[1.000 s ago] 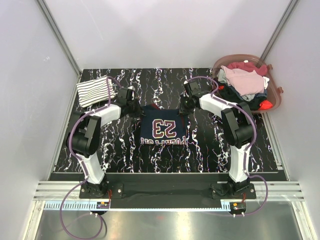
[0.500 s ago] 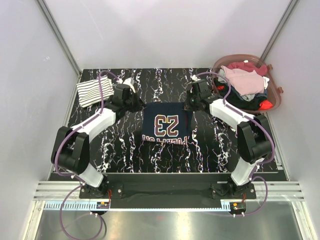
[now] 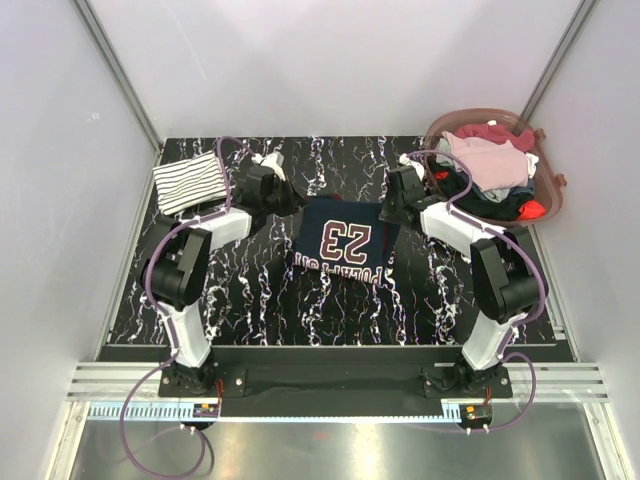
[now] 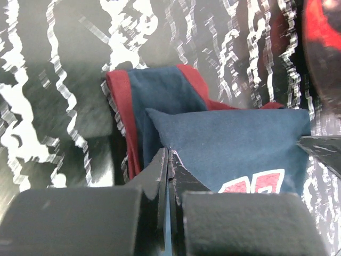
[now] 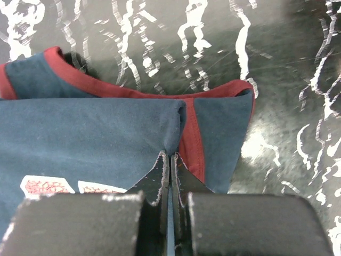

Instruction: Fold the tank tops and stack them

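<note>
Left pincer [image 4: 168,157], right pincer [image 5: 170,158] grip far corners of dark navy red-trimmed tank top [image 3: 340,245]. White striped top [image 3: 188,183] lies left of it.

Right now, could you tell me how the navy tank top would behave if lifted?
Probably floppy: the navy tank top puckers where the left gripper and right gripper pinch it. Likely light, being thin cloth; its folded layers may slip apart.

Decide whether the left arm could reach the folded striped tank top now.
Probably yes, though not right away. The striped tank top lies alone at the far left, close to that arm. But the left gripper is shut on the navy tank top and would have to release it first.
</note>
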Motion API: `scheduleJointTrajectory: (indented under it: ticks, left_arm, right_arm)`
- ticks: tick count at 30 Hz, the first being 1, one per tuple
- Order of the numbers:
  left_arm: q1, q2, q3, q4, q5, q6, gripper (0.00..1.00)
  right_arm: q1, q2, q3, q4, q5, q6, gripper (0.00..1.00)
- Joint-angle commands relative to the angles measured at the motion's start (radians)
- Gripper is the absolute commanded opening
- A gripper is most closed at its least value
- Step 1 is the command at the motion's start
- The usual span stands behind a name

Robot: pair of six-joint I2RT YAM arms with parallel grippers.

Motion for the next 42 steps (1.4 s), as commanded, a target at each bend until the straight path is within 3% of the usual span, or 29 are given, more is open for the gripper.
scheduleJointTrajectory:
  ticks: [1,5,9,15,20,32,39,42]
  left_arm:
    - [0.003,-0.002,0.019,0.213,0.051,-0.023,0.0]
    - [0.003,-0.034,0.008,0.16,0.036,-0.006,0.0]
    - [0.008,-0.135,-0.117,0.144,-0.026,-0.018,0.0]
    - [0.014,-0.436,-0.359,0.104,-0.107,-0.072,0.0]
    - [0.011,-0.619,-0.505,0.063,-0.13,-0.093,0.0]
    - [0.006,-0.759,-0.578,0.012,-0.115,-0.083,0.0]
    - [-0.011,-0.794,-0.553,0.032,-0.139,-0.031,0.0]
    - [-0.011,-0.72,-0.49,0.058,-0.146,-0.015,0.0]
  right_arm:
    - [-0.023,0.027,-0.018,0.071,0.039,0.001,0.0]
    - [-0.021,0.055,0.01,0.073,-0.09,-0.025,0.0]
    - [0.003,0.092,0.044,0.071,-0.226,-0.039,0.0]
    - [0.146,0.047,0.039,0.051,-0.226,-0.085,0.0]
    - [0.157,-0.094,-0.07,0.074,-0.216,-0.053,0.0]
    - [0.158,-0.214,-0.179,0.09,-0.251,-0.051,0.0]
    - [0.158,-0.339,-0.257,0.134,-0.161,-0.051,0.0]
    - [0.158,-0.332,-0.245,0.131,-0.037,-0.053,0.0]
